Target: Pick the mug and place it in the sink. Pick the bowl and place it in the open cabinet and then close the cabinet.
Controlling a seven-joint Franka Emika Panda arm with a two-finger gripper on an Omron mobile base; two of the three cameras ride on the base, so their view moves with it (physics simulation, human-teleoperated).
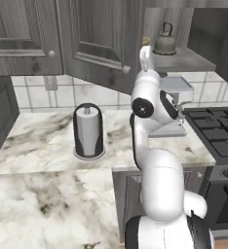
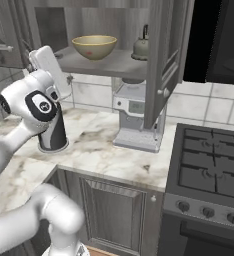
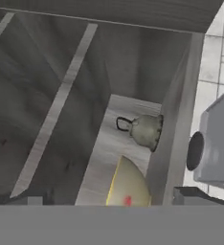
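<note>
Round yellowish-tan bowl (image 2: pixel 94 46) rests on grey shelf inside tall dark grey wood-grain wall cabinet (image 2: pixel 165 60), beside grey kettle (image 2: pixel 141 46). Tool jaws fully spread, holding nothing. Door ajar. Risk: arm retreat clips door edge; door swing strikes grey coffee machine (image 2: pixel 137 122) on marble counter (image 2: pixel 96 152).

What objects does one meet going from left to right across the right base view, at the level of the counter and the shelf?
Paper towel holder → bowl on the cabinet shelf → kettle on the same shelf → coffee machine on the counter → stove.
</note>
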